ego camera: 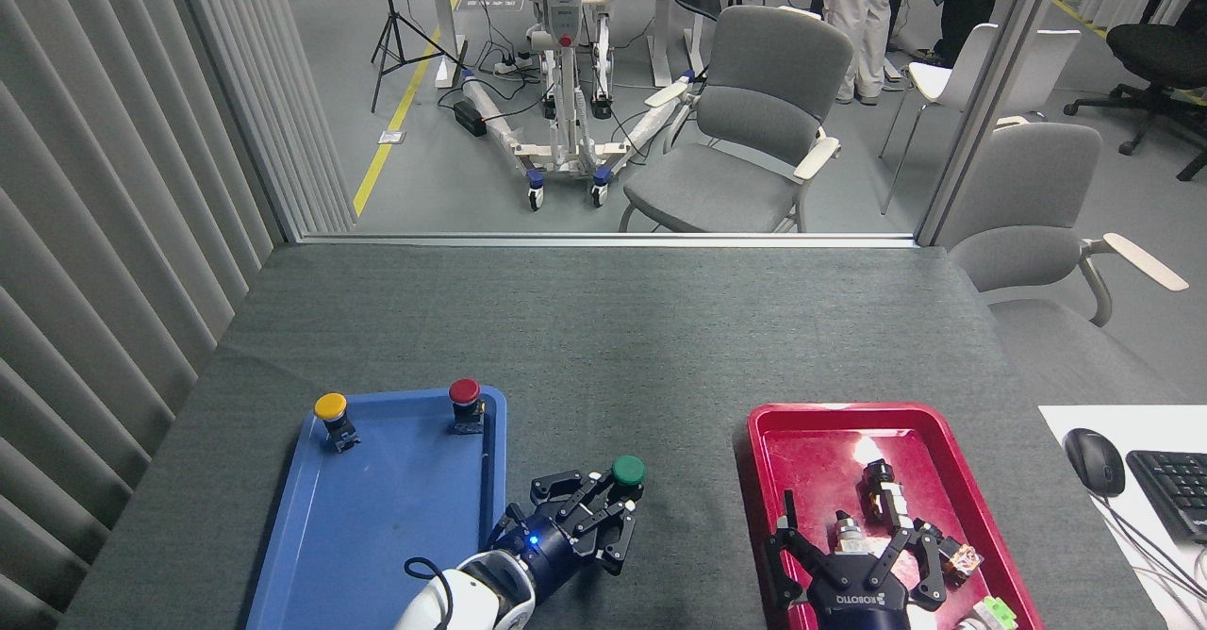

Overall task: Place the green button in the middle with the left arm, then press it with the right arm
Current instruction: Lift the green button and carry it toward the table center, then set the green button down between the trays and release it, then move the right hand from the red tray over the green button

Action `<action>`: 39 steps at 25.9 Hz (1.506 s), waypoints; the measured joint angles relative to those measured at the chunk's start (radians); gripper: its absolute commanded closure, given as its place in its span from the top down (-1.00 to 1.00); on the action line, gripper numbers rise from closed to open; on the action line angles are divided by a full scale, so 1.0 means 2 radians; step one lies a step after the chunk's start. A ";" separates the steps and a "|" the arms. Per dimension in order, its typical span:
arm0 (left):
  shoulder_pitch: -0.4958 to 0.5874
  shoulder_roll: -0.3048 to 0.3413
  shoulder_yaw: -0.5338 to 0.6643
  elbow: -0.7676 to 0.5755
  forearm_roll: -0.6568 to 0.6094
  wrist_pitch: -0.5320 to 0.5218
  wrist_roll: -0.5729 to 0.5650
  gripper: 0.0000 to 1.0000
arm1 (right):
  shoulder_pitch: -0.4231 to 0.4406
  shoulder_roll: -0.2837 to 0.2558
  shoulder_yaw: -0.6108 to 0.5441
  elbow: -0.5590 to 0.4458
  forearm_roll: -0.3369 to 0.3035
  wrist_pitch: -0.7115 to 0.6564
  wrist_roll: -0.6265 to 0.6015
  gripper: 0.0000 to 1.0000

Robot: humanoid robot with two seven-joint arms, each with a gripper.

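Observation:
The green button (627, 471) is between the two trays, over the bare grey cloth (603, 347), its green cap showing above black fingers. My left gripper (608, 503) is shut on the green button's body, its white wrist reaching in from the bottom edge. Whether the button touches the cloth I cannot tell. My right gripper (853, 555) hangs over the red tray (754, 441) with its fingers spread open and nothing between them.
The blue tray (377, 536) at the left holds a yellow button (331, 408) and a red button (464, 394) along its far rim. Small parts lie in the red tray. A mouse (1095, 460) and keyboard (1174, 489) sit at the right edge.

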 measured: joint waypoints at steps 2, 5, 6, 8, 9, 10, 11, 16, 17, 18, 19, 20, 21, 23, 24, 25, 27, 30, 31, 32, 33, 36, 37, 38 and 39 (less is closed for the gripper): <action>0.000 -0.003 -0.005 0.002 0.000 -0.001 0.003 -1.00 | 0.000 0.000 0.000 0.000 0.000 0.000 0.000 0.99; 0.000 -0.005 -0.008 0.004 -0.001 -0.003 0.005 -0.45 | 0.001 0.000 0.000 -0.001 0.000 0.000 0.000 0.99; 0.000 -0.007 -0.008 0.004 -0.001 -0.002 0.007 -0.15 | 0.001 0.000 0.000 -0.002 0.000 0.000 0.000 0.98; 0.000 -0.013 -0.008 0.006 0.000 0.002 0.012 0.95 | 0.001 0.000 0.000 -0.004 0.000 -0.001 0.000 0.98; 0.001 -0.016 -0.008 0.007 0.001 0.004 0.015 0.98 | 0.001 0.000 0.001 -0.005 0.000 -0.001 -0.001 0.98; 0.002 -0.018 -0.008 0.008 0.002 0.004 0.017 0.98 | 0.001 0.000 0.001 -0.005 0.000 -0.001 -0.001 0.98; 0.002 -0.019 -0.008 0.009 0.002 0.006 0.018 0.98 | 0.002 0.000 0.001 -0.005 0.000 -0.001 -0.001 0.98; 0.007 -0.018 -0.008 -0.001 0.004 0.006 0.020 0.98 | 0.003 0.001 0.001 -0.006 -0.001 -0.001 -0.003 -0.47; 0.010 -0.017 -0.008 -0.007 0.004 0.005 0.019 0.98 | 0.003 0.001 0.002 -0.005 -0.001 -0.002 -0.003 -0.82; 0.013 -0.016 -0.007 -0.014 0.005 0.004 0.018 0.98 | 0.003 0.001 0.002 -0.005 -0.001 -0.007 0.000 -1.00; 0.017 -0.014 -0.007 -0.025 0.006 0.004 0.018 0.98 | 0.003 0.001 0.002 -0.004 -0.001 -0.013 0.001 -1.00; 0.022 -0.011 -0.006 -0.037 0.007 0.004 0.017 0.98 | 0.003 0.001 0.002 -0.004 -0.001 -0.020 0.002 -1.00; 0.029 -0.004 -0.003 -0.051 0.008 0.004 0.016 0.98 | 0.003 0.001 0.002 -0.004 -0.001 -0.027 0.002 -1.00; 0.045 0.010 0.009 -0.081 0.019 0.010 0.012 0.98 | 0.003 0.001 0.004 -0.003 -0.001 -0.036 0.003 -1.00; 0.059 0.019 0.020 -0.102 0.027 0.013 0.010 0.98 | 0.003 0.000 0.005 -0.003 -0.001 -0.039 0.004 -1.00; 0.074 0.028 0.032 -0.122 0.036 0.015 0.005 0.98 | 0.003 0.000 0.006 -0.003 -0.001 -0.041 0.007 -1.00; 0.105 0.047 0.056 -0.165 0.050 0.024 -0.001 0.98 | 0.002 0.000 0.008 -0.003 -0.002 -0.043 0.010 -1.00; 0.149 0.077 0.080 -0.219 0.059 0.042 -0.007 0.98 | -0.001 0.001 0.009 -0.001 -0.002 -0.048 0.013 -1.00; 0.160 0.088 0.085 -0.235 0.060 0.049 -0.007 0.98 | -0.003 0.001 0.010 0.000 -0.002 -0.052 0.013 -1.00; 0.170 0.100 0.089 -0.252 0.061 0.057 -0.009 0.98 | -0.007 0.002 0.013 0.003 -0.002 -0.057 0.014 -1.00; 0.178 0.111 0.096 -0.267 0.062 0.068 -0.009 0.98 | -0.012 0.002 0.017 0.008 -0.002 -0.062 0.016 -1.00; 0.210 0.141 0.130 -0.313 0.063 0.104 -0.009 0.98 | -0.033 0.005 0.037 0.033 -0.002 -0.069 0.023 -1.00; 0.221 0.147 0.148 -0.324 0.063 0.114 -0.009 0.98 | -0.041 0.005 0.046 0.044 -0.003 -0.069 0.027 -1.00; 0.231 0.152 0.168 -0.334 0.063 0.121 -0.008 0.98 | -0.048 0.006 0.053 0.053 -0.003 -0.069 0.030 -1.00; 0.240 0.155 0.187 -0.342 0.064 0.126 -0.007 0.98 | -0.057 0.006 0.062 0.063 -0.004 -0.069 0.035 -1.00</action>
